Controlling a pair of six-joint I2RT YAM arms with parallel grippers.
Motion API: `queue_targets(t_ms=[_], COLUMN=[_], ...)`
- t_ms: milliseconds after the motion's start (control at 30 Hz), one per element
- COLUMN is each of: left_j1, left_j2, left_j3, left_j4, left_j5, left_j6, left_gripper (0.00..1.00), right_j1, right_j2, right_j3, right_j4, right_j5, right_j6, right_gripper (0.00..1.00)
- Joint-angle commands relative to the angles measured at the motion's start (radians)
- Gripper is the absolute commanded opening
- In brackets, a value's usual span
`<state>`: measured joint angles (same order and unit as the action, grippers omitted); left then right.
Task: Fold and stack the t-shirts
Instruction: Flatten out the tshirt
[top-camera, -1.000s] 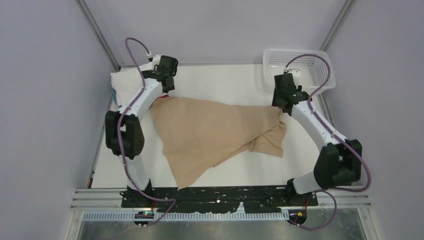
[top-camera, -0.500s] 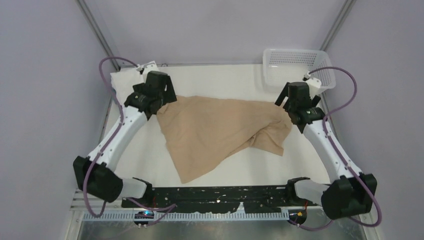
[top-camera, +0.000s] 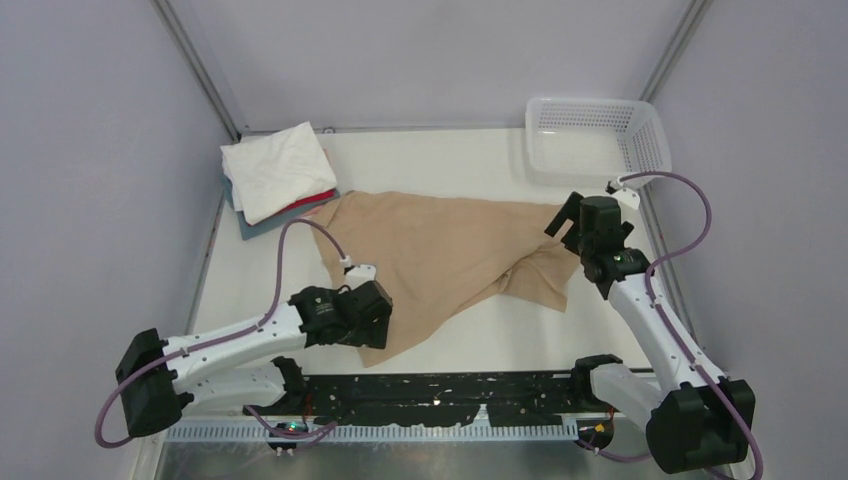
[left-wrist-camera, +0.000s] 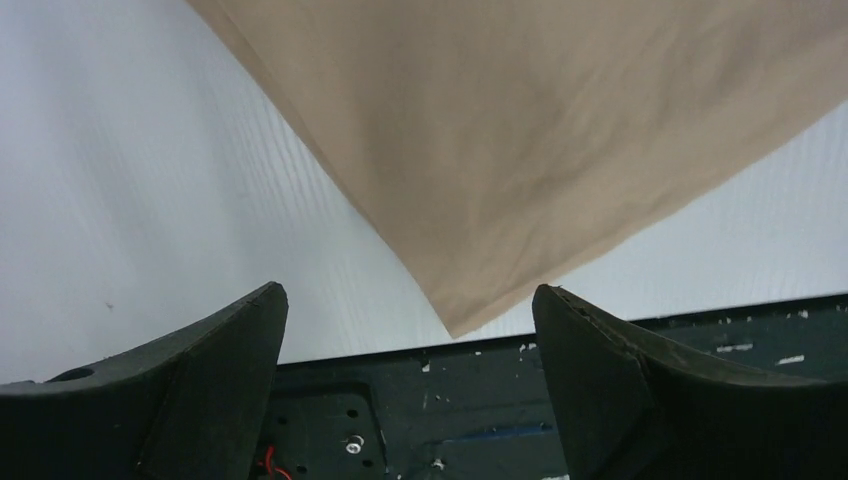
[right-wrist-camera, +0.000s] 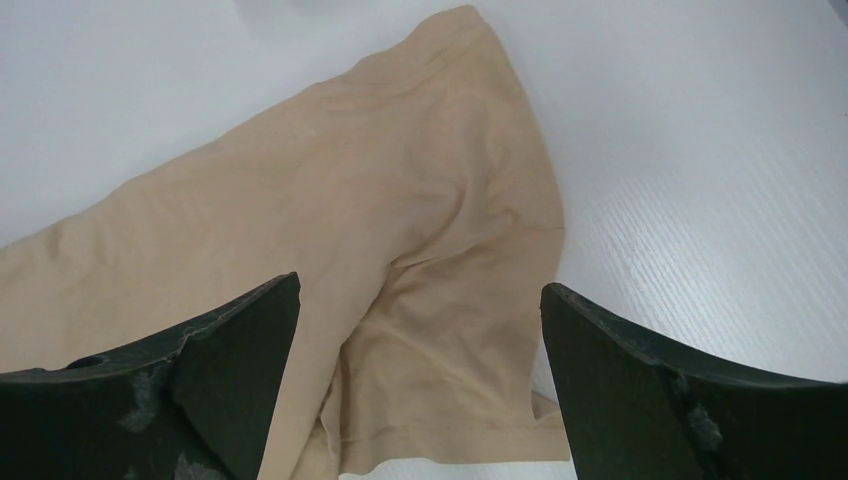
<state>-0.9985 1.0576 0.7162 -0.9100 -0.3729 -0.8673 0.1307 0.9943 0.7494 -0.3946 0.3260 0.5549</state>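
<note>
Stack done, one shirt left
Tan t-shirt (top-camera: 430, 250) lies open and unfolded on the table (top-camera: 480, 340) just beside the folded stack (top-camera: 275, 180); left fingers (left-wrist-camera: 200, 370) and right fingers (right-wrist-camera: 640, 380) both spread, holding nothing.

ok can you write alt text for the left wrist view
A pointed corner of a tan t-shirt lies flat on a white table, its tip close to the table's near edge. The left fingers, black and spread wide with nothing between them, frame the bottom of the view, above a black base plate.
</note>
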Motion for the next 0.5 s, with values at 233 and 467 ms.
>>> queue_targets(t_ms=[233,467], left_j1=[-0.106,-0.106], left_j2=[0.011,0.090], left_j3=[-0.169,-0.164], left_j4=[0.207,0.235], left_j5=[0.204,0.173], left_j6=[-0.110,-0.105], left_gripper=[0.71,0.55], right_j1=[-0.002,-0.002], right_j2=[0.038,0.029], right_j3=[0.045,0.031], right_j4=[0.032,0.024], right_j5=[-0.016,-0.017], right_j6=[-0.005,-0.007], right_gripper=[0.95,0.95])
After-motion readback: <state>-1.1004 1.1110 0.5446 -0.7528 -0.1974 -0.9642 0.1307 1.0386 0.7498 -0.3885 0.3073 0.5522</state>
